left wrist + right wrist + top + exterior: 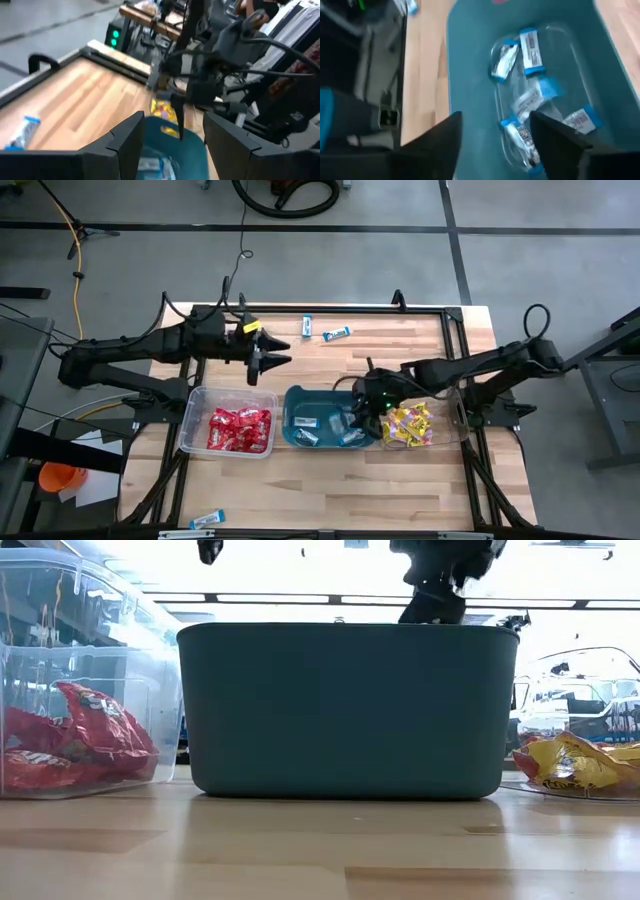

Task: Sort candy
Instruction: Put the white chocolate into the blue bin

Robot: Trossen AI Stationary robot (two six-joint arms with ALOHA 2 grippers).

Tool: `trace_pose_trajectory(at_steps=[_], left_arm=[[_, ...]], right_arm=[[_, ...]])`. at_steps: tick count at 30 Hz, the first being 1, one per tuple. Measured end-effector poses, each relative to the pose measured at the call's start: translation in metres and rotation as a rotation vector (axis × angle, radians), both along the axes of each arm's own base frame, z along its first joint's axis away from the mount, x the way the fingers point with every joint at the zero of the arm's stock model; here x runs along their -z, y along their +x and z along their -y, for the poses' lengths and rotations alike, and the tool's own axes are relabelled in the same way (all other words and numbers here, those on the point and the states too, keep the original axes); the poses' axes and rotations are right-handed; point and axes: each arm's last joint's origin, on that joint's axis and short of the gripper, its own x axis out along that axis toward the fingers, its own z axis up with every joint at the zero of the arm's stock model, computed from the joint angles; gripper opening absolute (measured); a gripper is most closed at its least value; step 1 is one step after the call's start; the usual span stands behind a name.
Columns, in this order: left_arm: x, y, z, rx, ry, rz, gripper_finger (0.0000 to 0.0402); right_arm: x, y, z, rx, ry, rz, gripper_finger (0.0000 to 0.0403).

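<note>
High view: the right gripper (365, 402) hangs over the teal tub (292, 418) at frame centre, where blue-and-white candy (330, 423) collects. Right wrist view: its fingers are spread, empty. Left wrist view: the left gripper (172, 140) is released, moving.

We see a pale wooden desk (330, 480) with a dark metal frame around it. On it, near the middle, sits a teal tub (296, 408), and in the low view its broad side (345, 710) fills the centre. Just left of it stands a clear plastic bin (192, 412), whose wall (90, 650) rises beside the tub. Another clear bin lies just right of the tub, though we make out little of its edge. On the grey floor beyond the far edge lie a yellow cable (75, 255) and a coiled black hose (290, 200). An orange object (60, 477) sits on the floor at the near left.
</note>
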Motion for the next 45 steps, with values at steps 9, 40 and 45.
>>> trace_pose_trajectory(at_steps=[9, 40, 45], left_arm=[[0.008, 0.003, 0.048, 0.158, -0.276, -0.082, 0.0191], [0.195, -0.028, 0.314, 0.086, -0.221, -1.515, 0.0191], [0.211, -0.029, 0.312, 0.095, -0.256, -1.527, 0.0191]], right_arm=[[-0.045, 0.001, -0.001, -0.023, -0.117, -0.042, 0.029], [-0.085, -0.041, -0.028, 0.068, -0.265, 0.081, 0.0291], [-0.085, -0.04, -0.027, 0.091, -0.246, 0.076, 0.0291]])
